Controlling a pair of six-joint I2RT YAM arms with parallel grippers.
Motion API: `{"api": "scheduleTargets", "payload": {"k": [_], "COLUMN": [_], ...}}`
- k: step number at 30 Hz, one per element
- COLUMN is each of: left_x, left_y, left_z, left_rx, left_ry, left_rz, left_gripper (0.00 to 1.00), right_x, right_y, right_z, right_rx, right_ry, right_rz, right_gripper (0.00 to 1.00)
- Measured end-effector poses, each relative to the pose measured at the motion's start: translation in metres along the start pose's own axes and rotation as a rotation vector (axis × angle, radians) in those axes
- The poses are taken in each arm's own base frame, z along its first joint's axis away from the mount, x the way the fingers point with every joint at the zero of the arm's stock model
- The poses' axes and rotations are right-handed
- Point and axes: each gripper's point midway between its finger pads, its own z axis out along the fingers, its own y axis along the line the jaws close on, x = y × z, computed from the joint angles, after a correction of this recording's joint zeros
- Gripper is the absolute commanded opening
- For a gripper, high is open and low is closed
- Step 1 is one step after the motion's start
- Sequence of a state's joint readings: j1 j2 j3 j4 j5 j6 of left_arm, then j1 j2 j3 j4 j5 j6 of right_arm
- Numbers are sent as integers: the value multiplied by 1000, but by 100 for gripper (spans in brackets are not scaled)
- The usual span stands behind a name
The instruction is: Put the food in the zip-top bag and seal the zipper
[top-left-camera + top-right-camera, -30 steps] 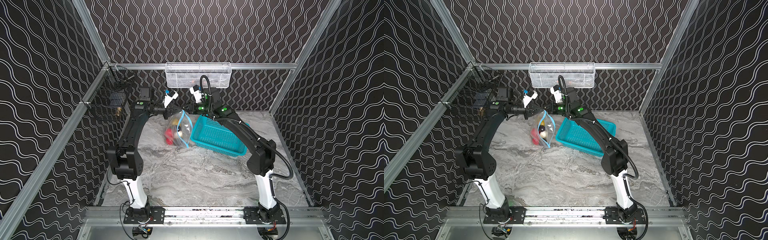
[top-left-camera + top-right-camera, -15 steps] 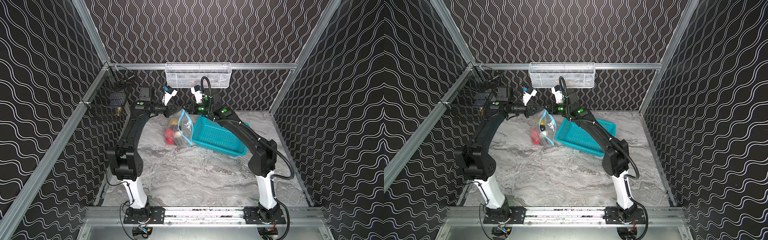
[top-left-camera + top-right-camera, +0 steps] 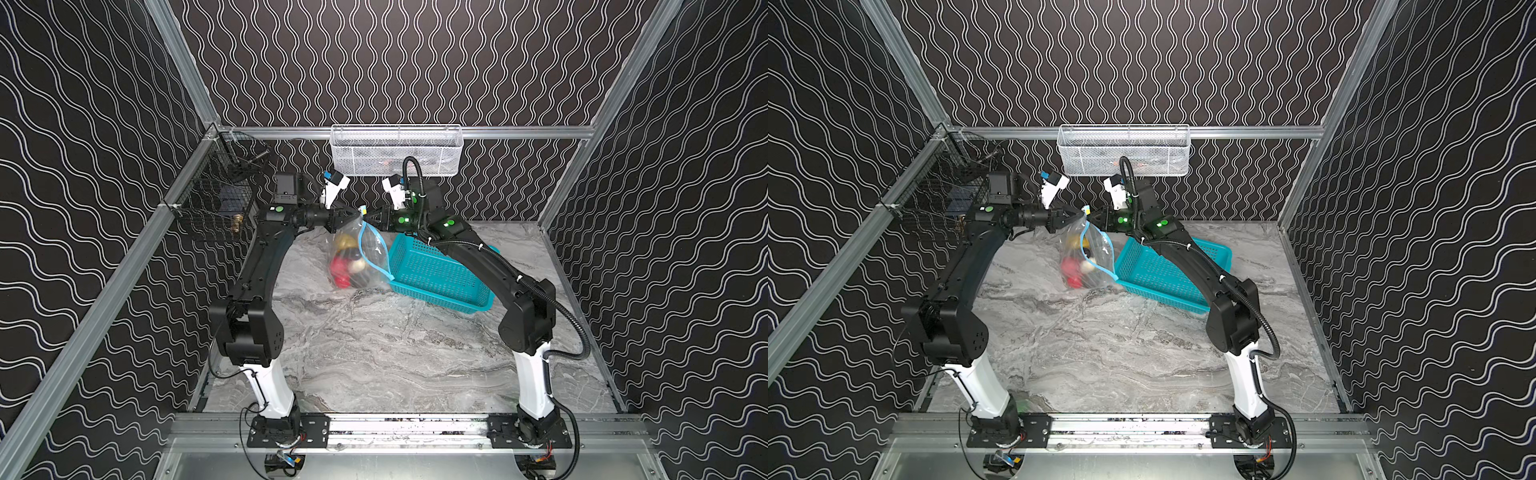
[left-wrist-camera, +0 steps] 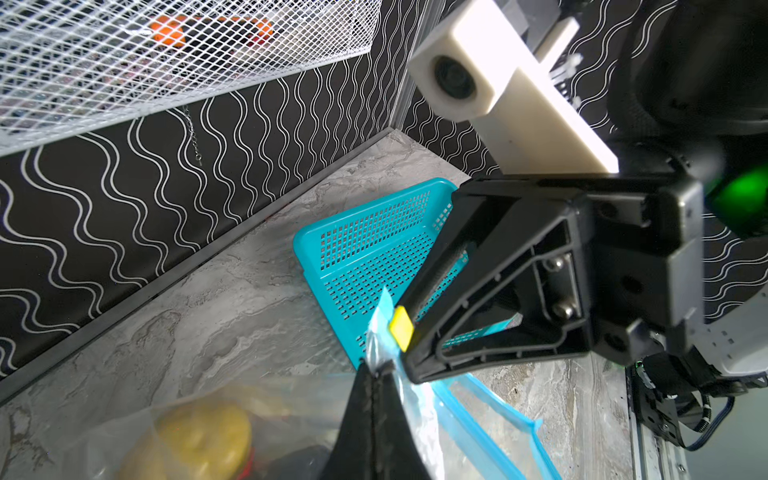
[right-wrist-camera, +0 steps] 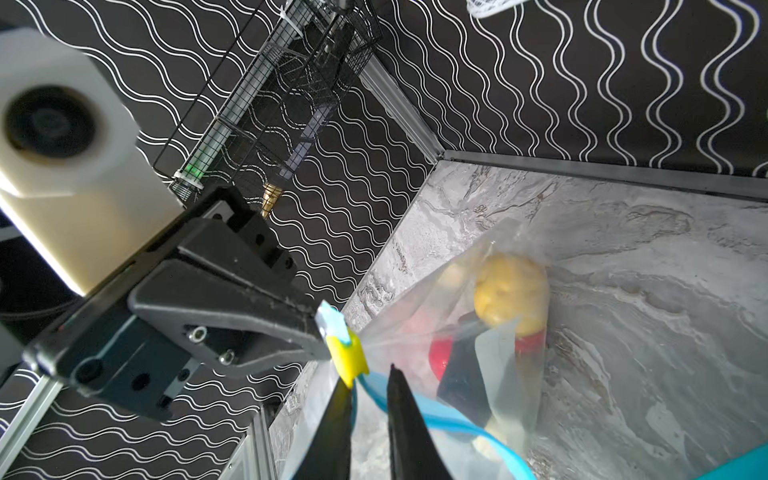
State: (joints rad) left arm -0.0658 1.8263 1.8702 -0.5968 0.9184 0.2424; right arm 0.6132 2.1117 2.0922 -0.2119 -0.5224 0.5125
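Left jaws tight on zip-top bag (image 3: pixel 358 258)

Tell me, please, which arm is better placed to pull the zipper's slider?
Right: the right pincer stands slightly open at the yellow slider, while the left pincer is shut on the zip-top bag.

This is a robot lab test box. Black walls (image 3: pixel 415 62) with white wavy lines and shiny metal bars (image 3: pixel 519 132) close in a gray marble desk (image 3: pixel 395 353). A left robot arm (image 3: pixel 259 266) and a right robot arm (image 3: pixel 490 266) are bolted to a rail (image 3: pixel 395 428) at the desk's near edge. A white wire basket (image 3: pixel 395 153) hangs on the back wall.
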Motion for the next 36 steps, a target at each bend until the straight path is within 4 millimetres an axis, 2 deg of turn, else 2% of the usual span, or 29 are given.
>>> {"api": "scheduleTargets", "payload": {"k": [9, 15, 18, 36], "left_x": [4, 2, 3, 4], "left_y": [-5, -8, -8, -5], "left_z": [0, -2, -2, 2], "left_rx": [17, 21, 25, 31], "left_ry": [1, -4, -3, 1], "left_rz": [-7, -2, -4, -44], "left_gripper": [0, 0, 0, 0], "right_x": [-7, -16, -16, -12], "right_y": [15, 22, 21, 14], "right_z": [-6, -7, -5, -7], "right_rx": [-47, -66, -66, -42], "right_ry": [-24, -44, -41, -47], "right_rz": [-10, -24, -20, -14], "right_gripper": [26, 20, 13, 9]}}
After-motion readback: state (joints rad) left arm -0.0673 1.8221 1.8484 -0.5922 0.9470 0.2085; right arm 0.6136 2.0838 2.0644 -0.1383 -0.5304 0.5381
